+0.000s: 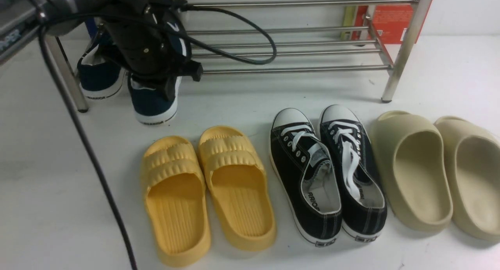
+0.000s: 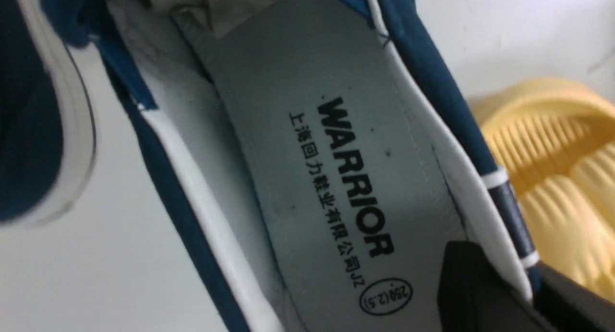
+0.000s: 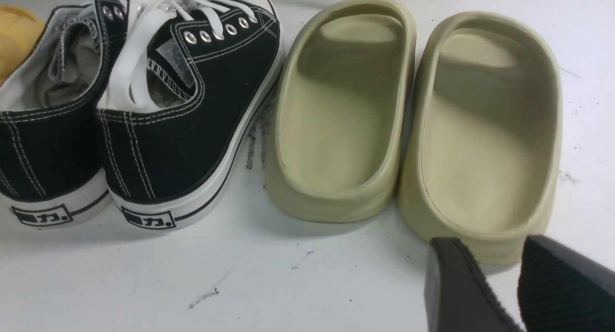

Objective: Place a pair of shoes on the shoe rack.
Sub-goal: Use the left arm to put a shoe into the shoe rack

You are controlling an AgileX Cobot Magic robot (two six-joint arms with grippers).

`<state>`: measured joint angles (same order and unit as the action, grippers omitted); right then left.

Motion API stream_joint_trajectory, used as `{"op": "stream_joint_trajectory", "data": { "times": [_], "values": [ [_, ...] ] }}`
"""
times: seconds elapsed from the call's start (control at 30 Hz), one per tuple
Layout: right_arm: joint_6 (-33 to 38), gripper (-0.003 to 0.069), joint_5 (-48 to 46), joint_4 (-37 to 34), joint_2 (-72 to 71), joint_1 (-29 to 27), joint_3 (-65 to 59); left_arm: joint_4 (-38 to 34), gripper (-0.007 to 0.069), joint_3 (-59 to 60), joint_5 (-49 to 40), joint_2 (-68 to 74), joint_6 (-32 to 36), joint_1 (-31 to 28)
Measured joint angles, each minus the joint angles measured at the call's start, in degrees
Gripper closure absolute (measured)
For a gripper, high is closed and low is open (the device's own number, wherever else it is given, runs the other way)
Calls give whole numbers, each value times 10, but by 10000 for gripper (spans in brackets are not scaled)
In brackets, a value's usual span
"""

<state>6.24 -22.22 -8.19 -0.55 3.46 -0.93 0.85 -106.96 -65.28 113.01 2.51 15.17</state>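
Left wrist view: left gripper [image 2: 523,293] pinches navy shoe [image 2: 336,130] heel.

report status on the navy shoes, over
Left pincer shut on one navy shoe. Right pincer open. Second navy shoe at shoe rack leg. Cable loops across its bars.

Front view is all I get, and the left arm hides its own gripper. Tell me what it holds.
Observer: The left gripper is shut on the heel wall of a navy shoe, with one finger inside.
Operator: Report the right gripper; it's off my screen.
Observer: The right gripper is open and empty, by the heel of a beige slide.
Operator: Look inside the navy shoe.
Observer: There is crumpled paper in its toe.
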Motion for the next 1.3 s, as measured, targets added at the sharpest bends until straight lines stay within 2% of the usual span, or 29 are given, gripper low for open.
{"op": "stream_joint_trajectory", "data": {
  "times": [0.4,0.83,1.3],
  "values": [
    [0,419,0,0,0,0,0,12,622,-206,-6,150,27,-26],
    [0,419,0,0,0,0,0,2,622,-217,35,170,40,-43],
    [0,419,0,0,0,0,0,2,622,-219,39,184,46,-45]
  ]
}}
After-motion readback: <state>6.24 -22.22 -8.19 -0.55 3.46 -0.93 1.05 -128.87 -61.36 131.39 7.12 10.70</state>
